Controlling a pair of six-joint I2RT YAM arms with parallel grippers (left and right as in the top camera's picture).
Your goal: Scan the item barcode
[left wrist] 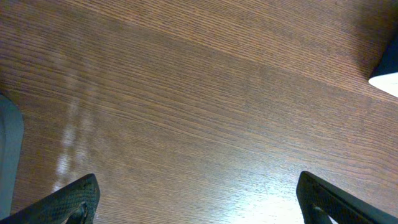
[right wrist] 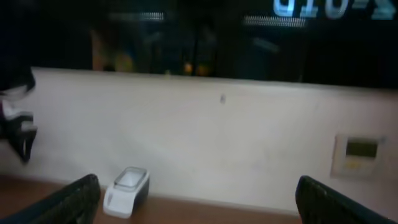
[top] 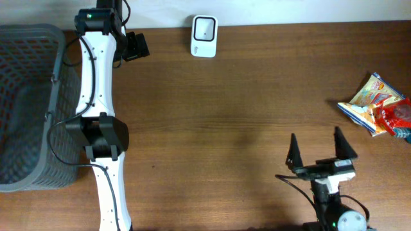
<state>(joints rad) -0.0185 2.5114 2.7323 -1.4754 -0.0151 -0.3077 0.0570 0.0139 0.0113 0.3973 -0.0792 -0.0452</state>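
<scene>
Holding fingers spread wide on left gripper (left wrist: 198, 177) and right gripper (top: 314, 138), pinching nothing. Seeing snack packet (top: 377, 106) lying at table (top: 225, 128) right side, clipped at view's edge, barcode not showing, long axis running roughly left-right.

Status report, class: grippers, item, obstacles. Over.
Left gripper open, empty. Right gripper open, empty. Snack packet lying untouched, right of right gripper. Nothing blocking it.

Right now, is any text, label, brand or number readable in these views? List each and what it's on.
No text reads cleanly.
Print on the snack packet: colourful, too small to read.
Face of the scanner: no marking visible.
Pale blue characters on the lit sign, top of the right wrist view: blurred and cut off, unreadable.
Small display on the wall panel: too blurred to read.
</scene>
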